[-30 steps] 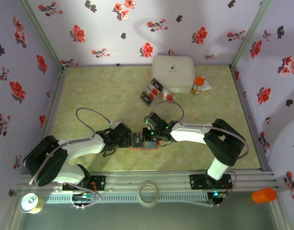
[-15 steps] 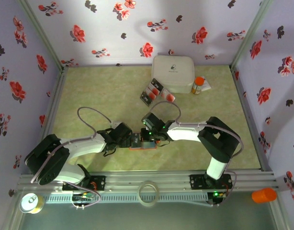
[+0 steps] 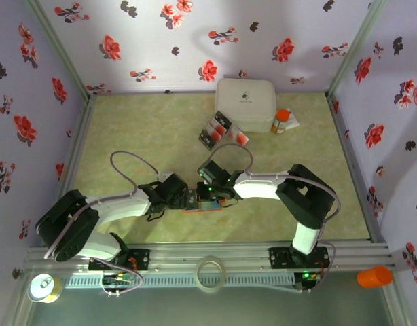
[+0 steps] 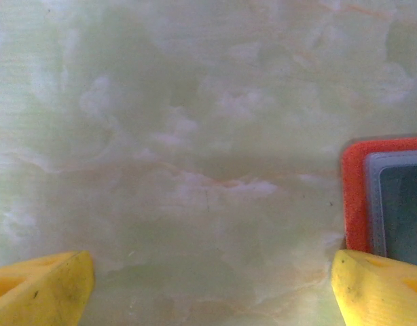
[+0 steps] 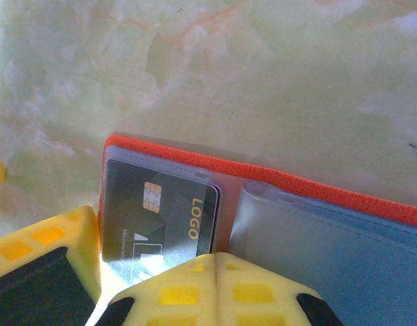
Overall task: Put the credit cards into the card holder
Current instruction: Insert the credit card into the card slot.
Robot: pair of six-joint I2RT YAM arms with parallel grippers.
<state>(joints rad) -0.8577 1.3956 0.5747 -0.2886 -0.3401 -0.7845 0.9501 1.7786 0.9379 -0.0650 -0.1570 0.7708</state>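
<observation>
table (image 3: 147, 136): one, green marbled; walled on the left, far and right sides; broad bare stretches on the left and on the right, free for moving.
arms: two, meeting at the near middle; right one swung further left than a second ago, elbow drawn in; left one barely shifted.
white box (image 3: 244, 103): one, at the far edge, right of centre; unmoved.
left gripper (image 4: 208, 292): one; fingers spread wide, released, only bare table between them; an orange corner of the holder just beside one fingertip.
right gripper (image 5: 212, 266): one; clenched, tips pressed together at the near edge of the black card; cannot tell whether pinching it.
card holder (image 3: 202, 204): one, orange, lying open and flat at the near middle, between both grippers; same spot as before.
tape ring (image 3: 210, 272): one, on the near rail, off the table.
loose credit cards (image 3: 219, 130): about three, overlapping, touching the box's near-left corner; exact count hard to tell; unmoved.
pocketed card (image 5: 161, 217): one, black, with chip and "logo" print, sitting in a clear pocket at one end of the holder.
pill bottle (image 3: 282, 120): one, orange cap, just right of the box.
</observation>
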